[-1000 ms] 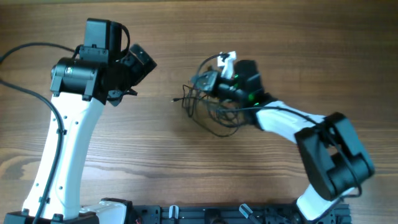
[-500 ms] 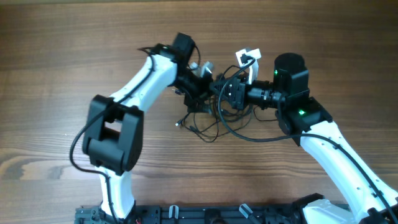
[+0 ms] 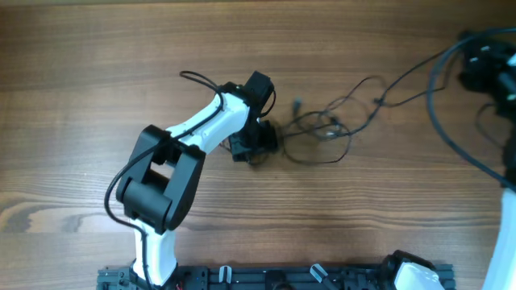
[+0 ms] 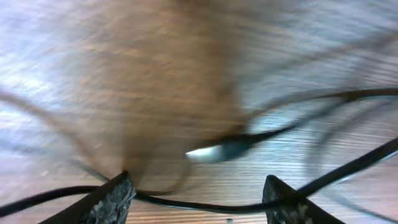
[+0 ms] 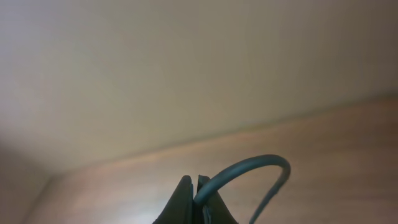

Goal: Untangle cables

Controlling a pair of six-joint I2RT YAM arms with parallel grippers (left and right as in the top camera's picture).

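At the middle of the wooden surface point(image 3: 89, 89), the cables point(image 3: 322, 133) lie in loose thin loops. Their near end is just beside the left hand point(image 3: 251, 147). From there strands stretch up and to the right, toward the right hand point(image 3: 484, 71) at the top right edge of the overhead view.

The left wrist view (badly blurred) shows the left hand point(image 4: 198, 186) released. Its fingers point(image 4: 115, 196) stand well apart, low over the wood, and one thin black strand point(image 4: 205, 205) crosses the gap between them. A silvery plug end point(image 4: 217, 151) lies just beyond.

In the right wrist view, the right hand point(image 5: 198, 190) is raised clear of the surface. It is clenched, fingertips together, pinching a cable that arches out to the right point(image 5: 261, 163).
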